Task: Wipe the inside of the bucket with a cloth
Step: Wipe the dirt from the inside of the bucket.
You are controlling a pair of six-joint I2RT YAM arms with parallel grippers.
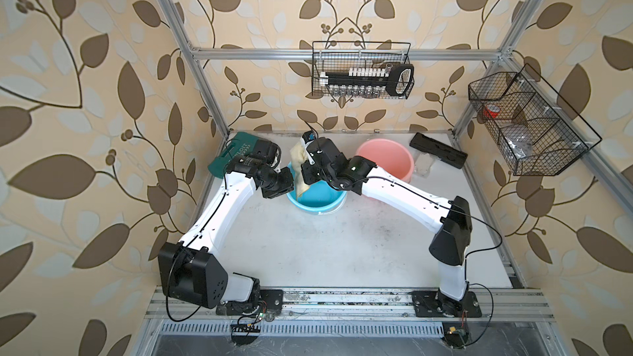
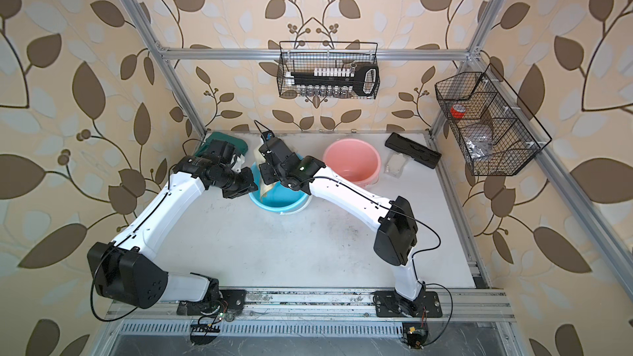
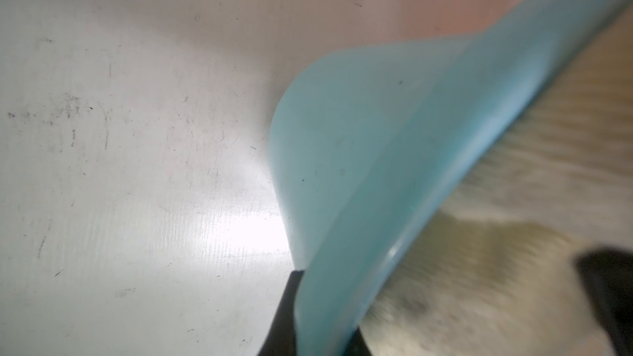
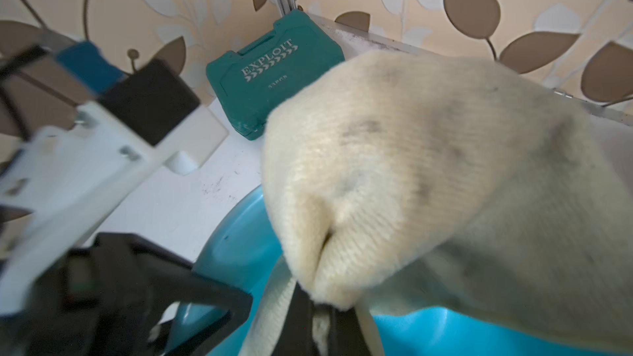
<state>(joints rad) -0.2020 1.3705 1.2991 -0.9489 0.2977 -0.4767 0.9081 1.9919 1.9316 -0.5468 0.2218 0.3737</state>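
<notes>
steadying the bucket (image 1: 318, 200), left tool (image 1: 279, 184) clamped on its rim, right tool (image 4: 322, 309) clamped on the cloth (image 4: 428, 172) above it; next move likely calls for pressing cloth against the inner wall.

The left arm (image 1: 219, 214) and right arm (image 1: 404, 196) have white shells and black joints. Thin black cables (image 1: 493, 226) follow them

2 top views overlook everything; wrist views seemingly hug the bucket (image 3: 376, 166).
</notes>
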